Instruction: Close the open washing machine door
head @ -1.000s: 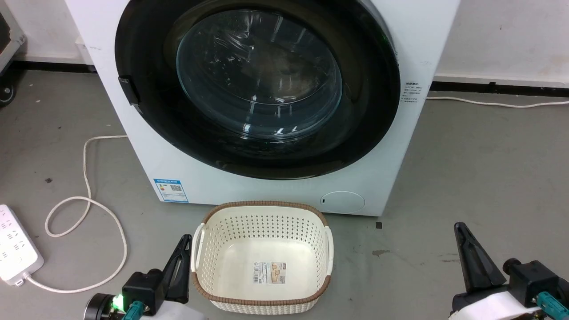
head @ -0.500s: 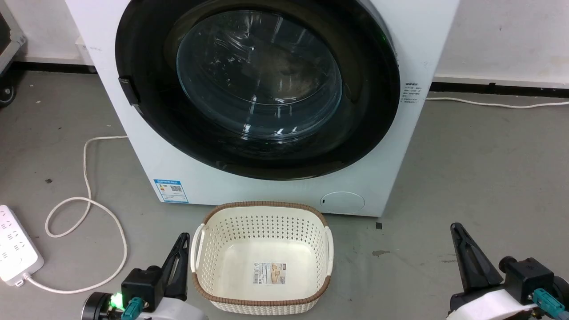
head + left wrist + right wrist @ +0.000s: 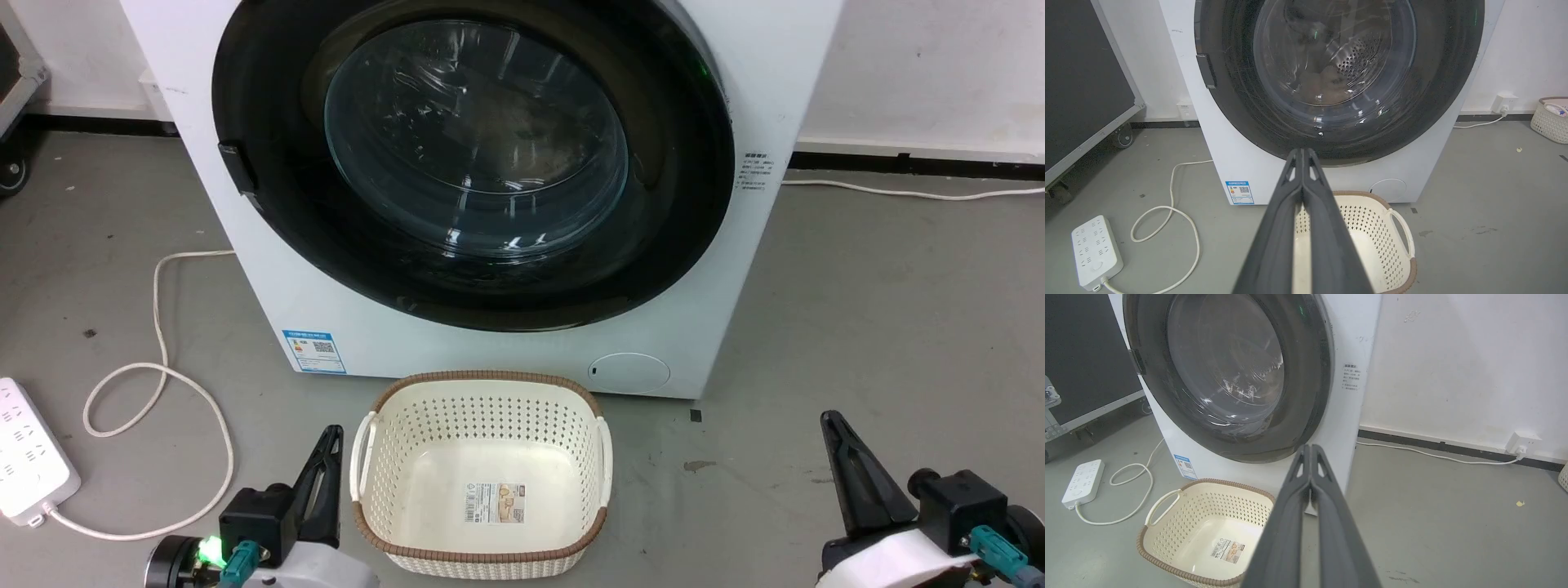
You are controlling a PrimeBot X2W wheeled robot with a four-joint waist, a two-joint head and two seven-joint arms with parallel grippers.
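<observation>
The large round washing machine door [image 3: 473, 163], glossy black rim around clear glass, sits flush in the white machine front [image 3: 506, 351]. The closing looks done. The left claw [image 3: 331, 437] and right claw [image 3: 831, 425] are pinched shut and empty, low over the floor flanking the cream perforated plastic basket [image 3: 482, 377]. Next, only confirm the latch.

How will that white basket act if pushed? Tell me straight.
Probably light: the basket is thin perforated plastic holding just a label. Likely slides on the smooth grey floor rather than tipping, being wide and low. Walls may flex.
</observation>
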